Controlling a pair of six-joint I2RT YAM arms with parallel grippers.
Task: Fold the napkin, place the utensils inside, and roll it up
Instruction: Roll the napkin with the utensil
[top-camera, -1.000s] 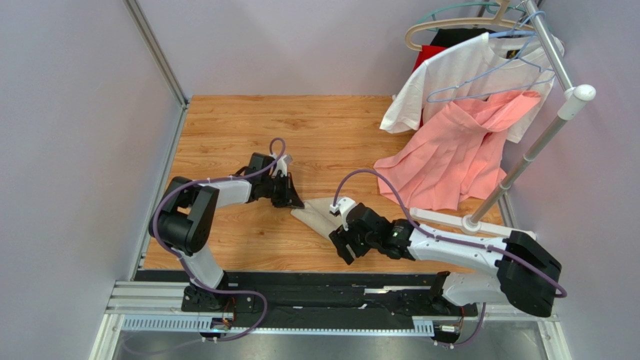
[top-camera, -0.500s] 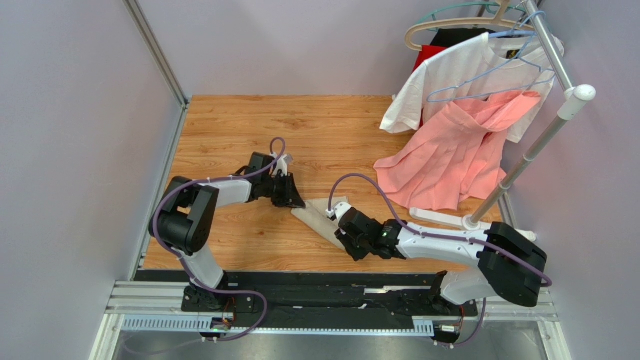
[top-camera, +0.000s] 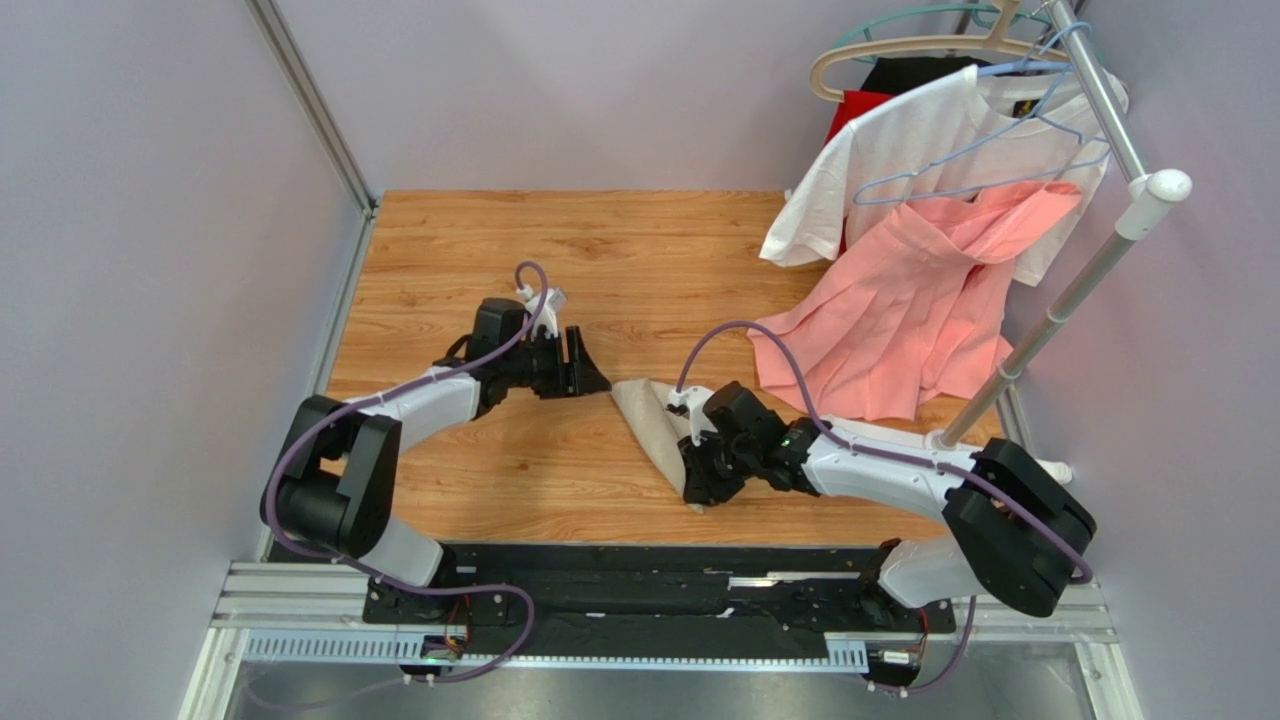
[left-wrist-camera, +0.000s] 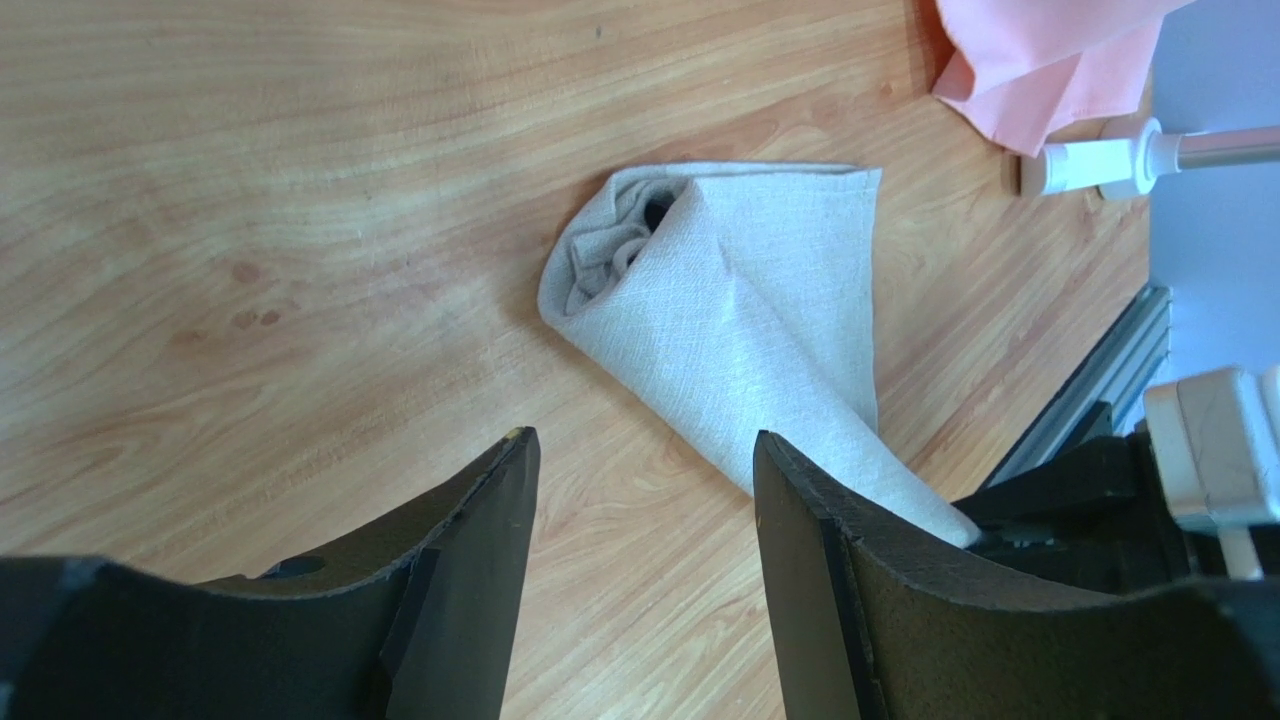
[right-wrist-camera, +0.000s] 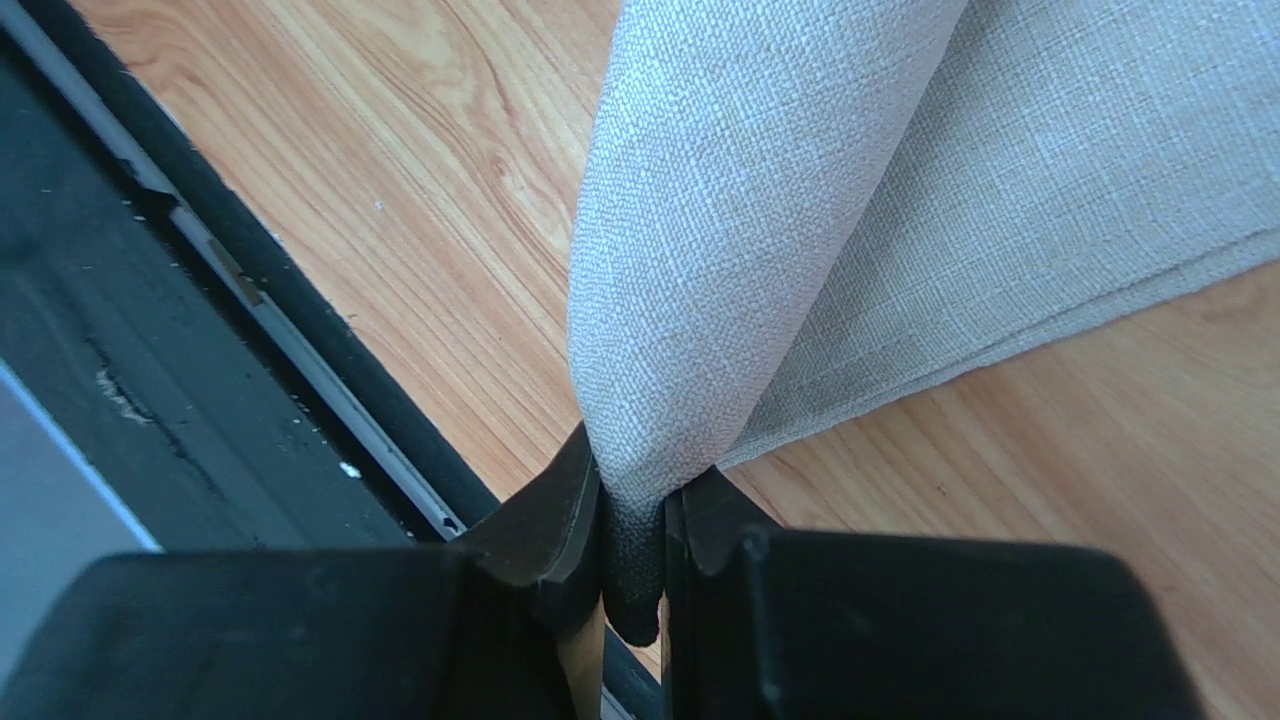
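Rolled napkin (top-camera: 657, 431) pinched at its narrow tip, free at its wide end.

You have the napkin lying on the wooden table (top-camera: 496, 255) between the two arms. Its long axis runs diagonally: the wide, curled end points far-left toward your left gripper (top-camera: 589, 365), and the tapered tip points to the near edge. Your right gripper (right-wrist-camera: 633, 518) is clenched on that tip, down at the wood. Your left gripper's jaws stand spread, apart from the cloth, just beside its wide end.
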